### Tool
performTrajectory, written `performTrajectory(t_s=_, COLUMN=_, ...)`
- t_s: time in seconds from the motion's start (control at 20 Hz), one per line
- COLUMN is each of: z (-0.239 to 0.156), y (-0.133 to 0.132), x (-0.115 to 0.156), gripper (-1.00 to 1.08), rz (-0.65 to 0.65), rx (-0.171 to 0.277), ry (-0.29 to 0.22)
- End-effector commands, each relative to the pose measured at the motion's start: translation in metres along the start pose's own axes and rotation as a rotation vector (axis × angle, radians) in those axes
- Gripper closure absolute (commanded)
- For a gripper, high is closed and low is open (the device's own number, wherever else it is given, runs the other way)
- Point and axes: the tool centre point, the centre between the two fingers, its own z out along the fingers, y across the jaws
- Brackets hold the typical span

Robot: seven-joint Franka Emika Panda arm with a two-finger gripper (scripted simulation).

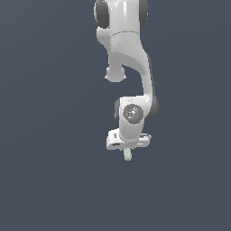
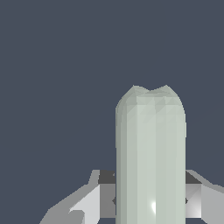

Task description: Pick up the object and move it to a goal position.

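Observation:
The object is a small pale greenish-white cylinder (image 1: 128, 154) with rounded ends. In the exterior view it sticks out below my gripper (image 1: 127, 149), near the middle of the picture. The wrist view shows the cylinder (image 2: 151, 153) large and close, standing between my two grey fingers (image 2: 87, 199), which press against its sides. My gripper is shut on the cylinder. The white arm reaches down from the top of the exterior view. The cylinder's upper part is hidden inside the hand.
A plain dark blue-grey ground (image 1: 49, 180) fills both views. No other object, container or edge shows.

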Motion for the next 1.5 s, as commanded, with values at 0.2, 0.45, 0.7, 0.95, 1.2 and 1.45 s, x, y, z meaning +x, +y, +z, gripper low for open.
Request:
performTrajectory(t_s=0.2, z=-0.019, y=0.043, x=-0.025, gripper=1.08, rz=0.001, rx=0.000, ry=0.001)
performTrajectory(t_s=0.45, z=-0.040, y=0.094, x=-0.055, gripper=1.08, rz=0.002, rx=0.000, ry=0.001)
performTrajectory(t_s=0.7, z=-0.063, y=0.146, x=-0.085, gripper=1.08, rz=0.002, rx=0.000, ry=0.001)
performTrajectory(t_s=0.95, z=-0.085, y=0.197, x=-0.114, gripper=1.08, rz=0.002, rx=0.001, ry=0.001)
performTrajectory(t_s=1.2, z=-0.104, y=0.241, x=-0.137, gripper=1.08, rz=0.002, rx=0.001, ry=0.001)
performTrajectory(t_s=1.45, z=-0.116, y=0.269, x=-0.151, gripper=1.08, rz=0.002, rx=0.001, ry=0.001)
